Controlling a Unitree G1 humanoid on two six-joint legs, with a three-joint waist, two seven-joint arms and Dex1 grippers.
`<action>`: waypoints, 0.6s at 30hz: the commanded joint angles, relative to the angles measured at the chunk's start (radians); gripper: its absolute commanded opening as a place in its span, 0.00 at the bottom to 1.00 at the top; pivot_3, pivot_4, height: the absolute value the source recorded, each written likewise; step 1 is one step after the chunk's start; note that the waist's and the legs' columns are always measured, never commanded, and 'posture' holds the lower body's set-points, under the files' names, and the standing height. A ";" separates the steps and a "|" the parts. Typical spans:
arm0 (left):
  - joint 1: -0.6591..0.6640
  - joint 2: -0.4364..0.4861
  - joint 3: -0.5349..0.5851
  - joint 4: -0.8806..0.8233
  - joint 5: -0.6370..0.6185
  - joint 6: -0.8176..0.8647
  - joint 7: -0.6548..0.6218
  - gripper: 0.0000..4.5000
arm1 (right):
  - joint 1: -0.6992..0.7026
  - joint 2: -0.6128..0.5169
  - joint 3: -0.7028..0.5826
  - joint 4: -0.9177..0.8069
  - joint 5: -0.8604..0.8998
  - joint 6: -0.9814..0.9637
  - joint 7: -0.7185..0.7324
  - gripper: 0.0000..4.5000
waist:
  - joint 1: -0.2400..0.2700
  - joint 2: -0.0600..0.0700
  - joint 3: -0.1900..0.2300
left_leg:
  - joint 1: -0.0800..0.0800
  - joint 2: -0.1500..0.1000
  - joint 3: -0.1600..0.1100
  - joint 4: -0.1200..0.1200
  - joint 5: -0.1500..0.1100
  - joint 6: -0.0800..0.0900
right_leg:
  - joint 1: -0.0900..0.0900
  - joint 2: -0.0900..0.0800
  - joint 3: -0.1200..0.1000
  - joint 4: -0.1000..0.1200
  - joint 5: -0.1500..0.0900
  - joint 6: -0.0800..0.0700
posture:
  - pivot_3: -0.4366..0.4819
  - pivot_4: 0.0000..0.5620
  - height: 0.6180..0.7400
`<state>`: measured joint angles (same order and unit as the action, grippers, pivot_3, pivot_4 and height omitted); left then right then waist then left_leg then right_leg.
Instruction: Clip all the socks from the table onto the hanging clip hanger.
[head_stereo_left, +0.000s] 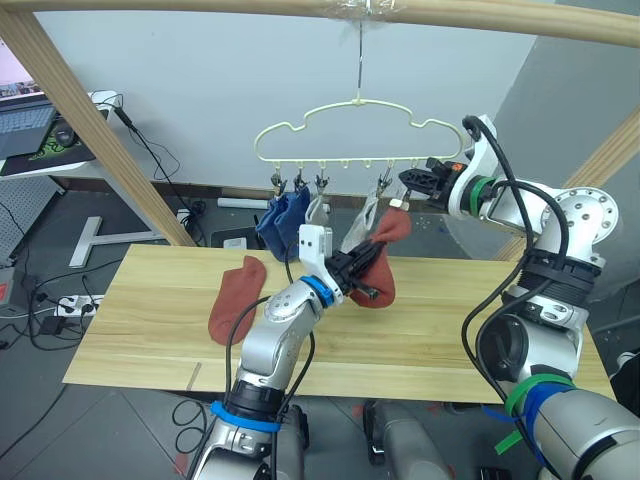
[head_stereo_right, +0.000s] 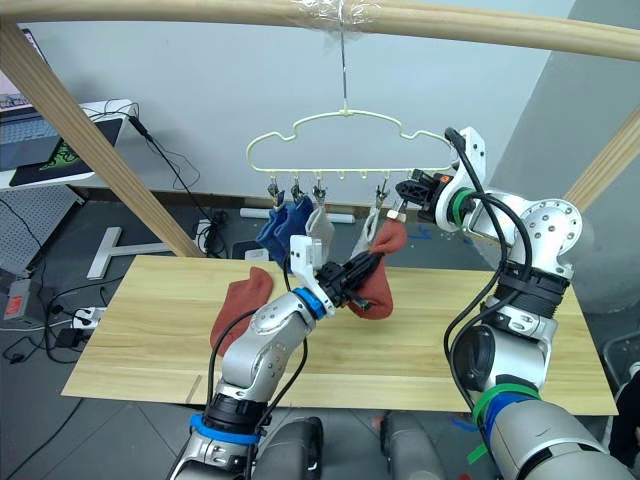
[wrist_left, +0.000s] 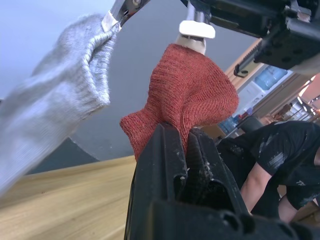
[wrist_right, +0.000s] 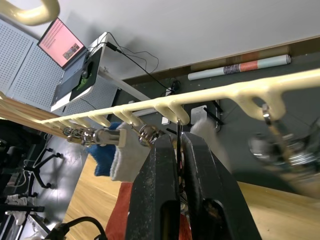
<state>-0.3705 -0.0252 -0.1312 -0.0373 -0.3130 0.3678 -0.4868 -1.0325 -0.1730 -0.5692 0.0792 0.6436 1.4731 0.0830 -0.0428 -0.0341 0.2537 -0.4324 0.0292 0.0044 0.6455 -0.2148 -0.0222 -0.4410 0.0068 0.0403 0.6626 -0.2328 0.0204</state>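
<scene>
The pale-yellow clip hanger (head_stereo_left: 355, 115) hangs from the top pole above the table (head_stereo_left: 450, 320). Two blue socks (head_stereo_left: 283, 220) and two light grey socks (head_stereo_left: 362, 222) hang from its clips. My left gripper (head_stereo_left: 365, 275) is shut on a rust-red sock (head_stereo_left: 385, 255) and holds its upper end up against a clip near the bar's right end. My right gripper (head_stereo_left: 404, 188) is shut on that clip (wrist_left: 197, 29), just above the sock. A second rust-red sock (head_stereo_left: 235, 295) lies flat on the table's left part.
Thick wooden frame poles run across the top (head_stereo_left: 300, 8) and slant down at the left (head_stereo_left: 100, 130) and right (head_stereo_left: 610, 150). A desk with a laptop (head_stereo_left: 25, 125) stands far left. A person in a black shirt (wrist_left: 280, 155) is beyond the table.
</scene>
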 joint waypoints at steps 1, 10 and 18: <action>-0.025 -0.015 0.003 -0.013 -0.019 -0.009 0.005 0.00 | -0.023 0.006 -0.020 -0.051 0.024 0.011 -0.010 0.00 | -0.001 0.000 0.000 | 0.000 0.000 0.000 0.000 0.000 0.000 | 0.000 0.000 0.000 0.000 0.000 0.000 | 0.39 0.46 1.00; -0.046 -0.033 0.006 -0.016 -0.030 -0.004 0.001 0.00 | -0.020 0.025 -0.042 -0.072 0.039 0.027 -0.018 0.06 | -0.008 0.000 0.000 | 0.000 0.000 0.000 0.000 0.000 0.000 | 0.000 0.000 0.000 0.000 0.000 0.000 | 0.39 0.46 1.00; -0.043 -0.038 -0.010 -0.024 -0.044 0.005 -0.005 0.00 | -0.049 0.034 -0.102 -0.077 0.099 0.048 -0.003 0.69 | -0.012 0.000 0.000 | 0.000 0.000 0.000 0.000 0.000 0.000 | 0.000 0.000 0.000 0.000 0.000 0.000 | 0.39 0.44 1.00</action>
<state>-0.4031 -0.0466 -0.1244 -0.0282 -0.3354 0.3725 -0.4833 -1.0532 -0.1314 -0.6564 0.0438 0.7066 1.5165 0.0649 -0.0546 -0.0341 0.2537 -0.4326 0.0294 0.0044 0.6452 -0.2149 -0.0222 -0.4411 0.0073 0.0401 0.6621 -0.2329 0.0206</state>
